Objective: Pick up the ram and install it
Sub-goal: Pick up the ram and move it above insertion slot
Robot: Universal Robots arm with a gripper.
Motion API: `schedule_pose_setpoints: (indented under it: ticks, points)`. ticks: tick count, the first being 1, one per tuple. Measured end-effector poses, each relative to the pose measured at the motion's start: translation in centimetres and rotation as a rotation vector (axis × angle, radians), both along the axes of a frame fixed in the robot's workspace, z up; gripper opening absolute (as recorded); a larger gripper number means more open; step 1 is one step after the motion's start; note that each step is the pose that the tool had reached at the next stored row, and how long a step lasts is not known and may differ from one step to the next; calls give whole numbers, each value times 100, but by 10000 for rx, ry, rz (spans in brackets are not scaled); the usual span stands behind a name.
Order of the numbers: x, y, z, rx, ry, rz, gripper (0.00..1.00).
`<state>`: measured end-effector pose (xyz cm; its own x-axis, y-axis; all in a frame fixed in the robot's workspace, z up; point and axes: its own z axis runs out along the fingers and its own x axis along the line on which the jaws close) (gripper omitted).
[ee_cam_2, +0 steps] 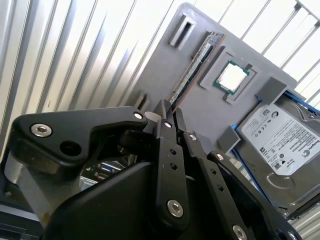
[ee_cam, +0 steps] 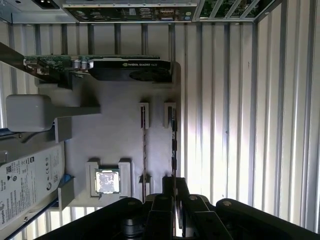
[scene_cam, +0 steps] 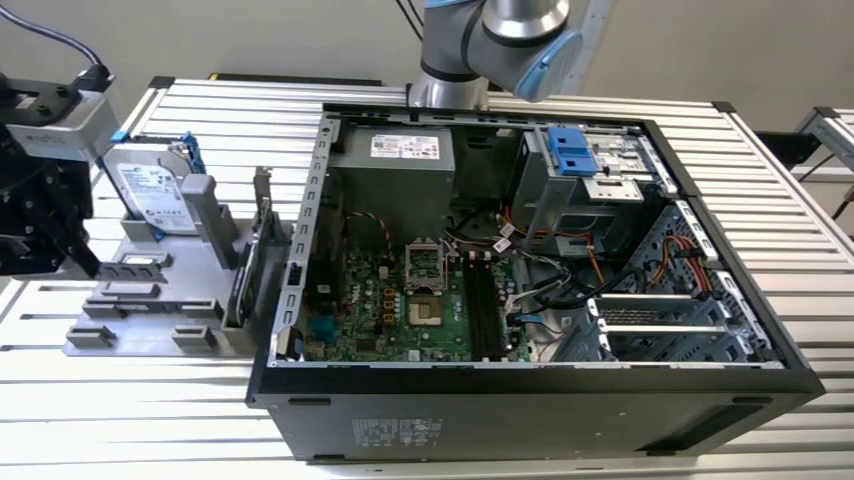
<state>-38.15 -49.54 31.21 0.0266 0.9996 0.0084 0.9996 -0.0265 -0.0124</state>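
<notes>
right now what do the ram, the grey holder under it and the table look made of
The ram: thin dark circuit board, likely fibreglass, with a coppery edge.
The grey holder: matte plastic, judging by its even, dull surface.
The table: bright ribbed metal, probably aluminium, from its sheen.
</notes>
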Motion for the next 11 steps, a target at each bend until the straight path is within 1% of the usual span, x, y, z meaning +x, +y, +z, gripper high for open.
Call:
schedule_pose_setpoints:
  ticks: [11]
  points:
    - [0,0,52,1,-1,-10,0]
